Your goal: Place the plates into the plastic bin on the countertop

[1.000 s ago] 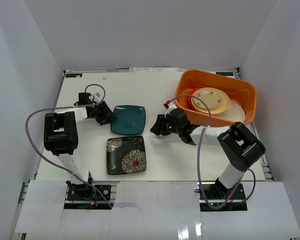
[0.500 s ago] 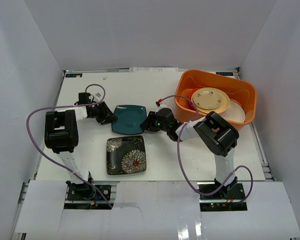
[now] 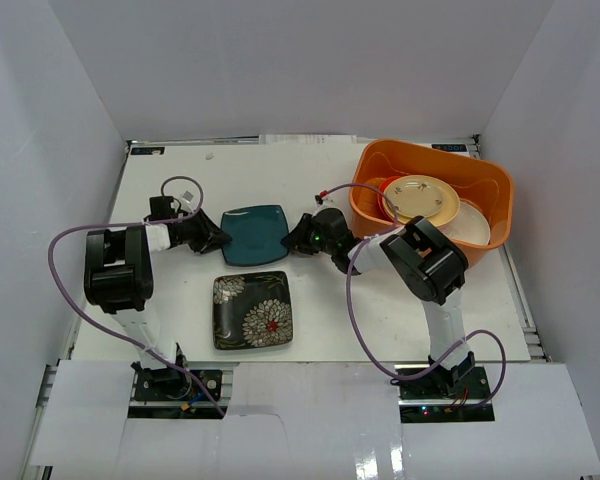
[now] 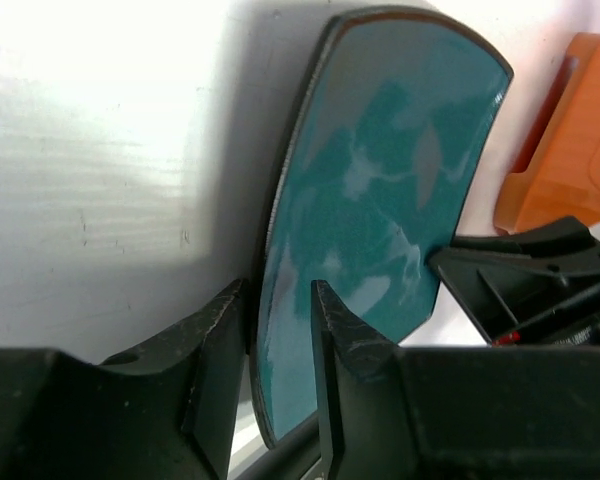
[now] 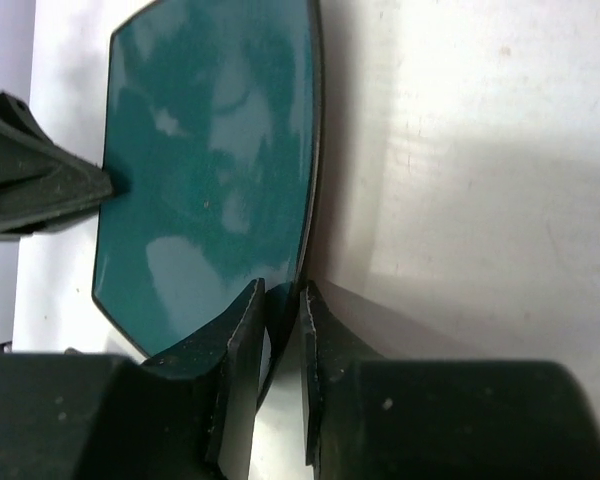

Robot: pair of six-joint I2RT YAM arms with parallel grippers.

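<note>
A square dark teal plate (image 3: 255, 236) lies on the white countertop (image 3: 340, 310) between my two grippers. My left gripper (image 3: 218, 238) straddles its left rim, one finger under the rim and one over it (image 4: 278, 300). My right gripper (image 3: 292, 238) is shut on the plate's right rim (image 5: 280, 295). The teal plate (image 4: 380, 210) is tipped a little off the surface. A square black floral plate (image 3: 252, 310) lies flat nearer the arms. The orange plastic bin (image 3: 480, 172) at the right holds a yellow plate (image 3: 420, 198), a cream one (image 3: 474, 226) and a red one (image 3: 388, 203).
White walls close in the countertop on the left, back and right. Purple cables loop from both arms, one (image 3: 352, 300) trailing over the surface to the right of the floral plate. A corner of the bin (image 4: 565, 150) shows behind the right gripper in the left wrist view.
My right arm swung left from beside the bin to the teal plate's right rim and closed on it. The left gripper stayed at the left rim and narrowed.
</note>
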